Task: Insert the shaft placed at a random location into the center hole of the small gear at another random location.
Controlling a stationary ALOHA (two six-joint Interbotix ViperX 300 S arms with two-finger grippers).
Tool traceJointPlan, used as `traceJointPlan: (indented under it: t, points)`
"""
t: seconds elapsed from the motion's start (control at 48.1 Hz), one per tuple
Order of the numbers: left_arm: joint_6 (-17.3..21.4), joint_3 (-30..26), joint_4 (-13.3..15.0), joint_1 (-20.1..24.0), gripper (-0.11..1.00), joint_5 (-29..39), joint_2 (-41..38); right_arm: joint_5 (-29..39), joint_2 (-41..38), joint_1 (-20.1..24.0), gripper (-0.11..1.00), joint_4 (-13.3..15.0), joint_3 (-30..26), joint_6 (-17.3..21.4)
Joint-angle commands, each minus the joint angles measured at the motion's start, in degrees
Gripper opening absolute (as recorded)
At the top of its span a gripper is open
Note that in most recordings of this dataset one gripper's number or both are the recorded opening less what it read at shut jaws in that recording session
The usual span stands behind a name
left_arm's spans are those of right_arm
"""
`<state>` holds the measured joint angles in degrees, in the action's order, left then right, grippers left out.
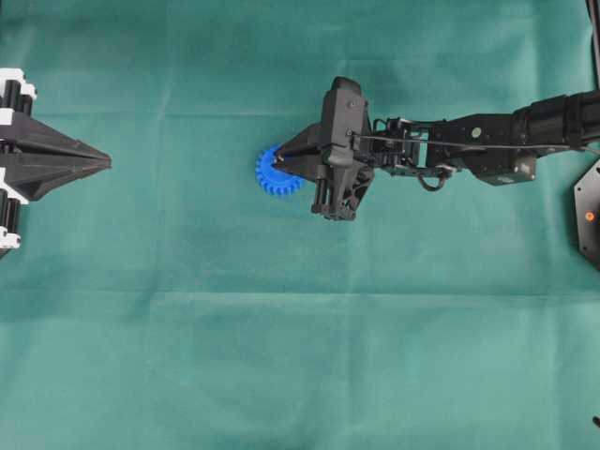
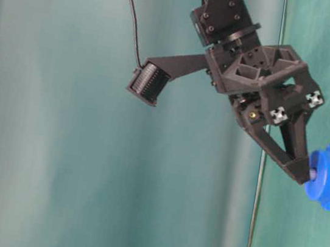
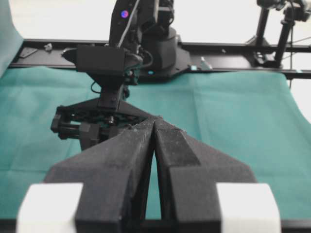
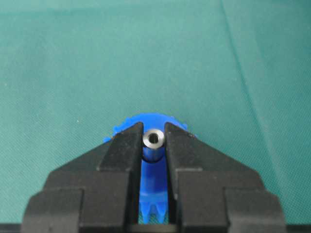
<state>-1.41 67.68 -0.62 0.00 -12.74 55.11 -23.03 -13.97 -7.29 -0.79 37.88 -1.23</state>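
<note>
Blue small gear point(image 1: 275, 172) lies on green desk point(image 1: 281, 356); right gripper point(image 4: 154, 141) pinches the shaft point(image 4: 153, 140) upright over its hub. Left gripper point(image 3: 154, 127) parked far off, jaws together, holding nothing.

A green cloth point(image 1: 281, 356) is lying wrinkled across the whole table, and a black frame rail point(image 3: 243, 48) is running along its far edge.
</note>
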Motion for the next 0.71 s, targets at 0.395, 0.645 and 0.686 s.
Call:
traceJointPlan:
  t: [0.395,0.645,0.686]
  points:
    - [0.0,-1.41,-0.09,0.09,0.0,-0.26,-0.44,-0.7,0.26,0.0,0.14,0.09,-1.14,-0.44]
    - [-0.09,-1.41,-0.09,0.09,0.0,-0.26,-0.44,-0.7,0.26,0.26,0.14,0.09,-1.05,-0.53]
    - [-0.09,-1.41,-0.09,0.09,0.0,-0.26,-0.44,-0.7,0.26,0.18,0.14,0.09,-1.14,-0.53]
